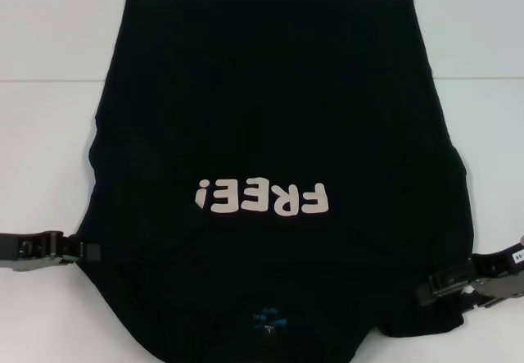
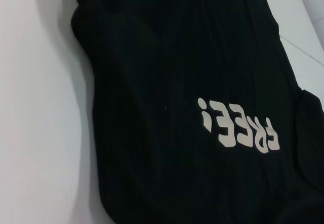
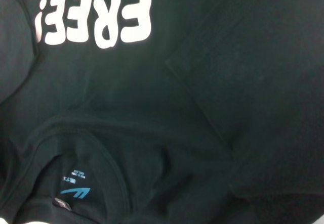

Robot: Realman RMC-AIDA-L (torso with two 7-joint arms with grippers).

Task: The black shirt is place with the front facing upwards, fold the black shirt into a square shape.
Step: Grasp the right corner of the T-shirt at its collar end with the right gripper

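On the white table (image 1: 49, 215) lies the large black soft cloth shirt (image 1: 270, 109), front up, sleeves folded inward. Left gripper (image 1: 86, 251) and right gripper (image 1: 426, 291) meet its side edges near the collar; the left is closed on the cloth, the right open. Judged light, limp, crease-prone: take hold at the edges.

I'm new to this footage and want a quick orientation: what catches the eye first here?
The black shirt fills nearly the whole white table, front up, its white FREE! lettering upside down from the head view and the blue neck label at the near edge. The left gripper and right gripper sit at the shirt's two near sides.
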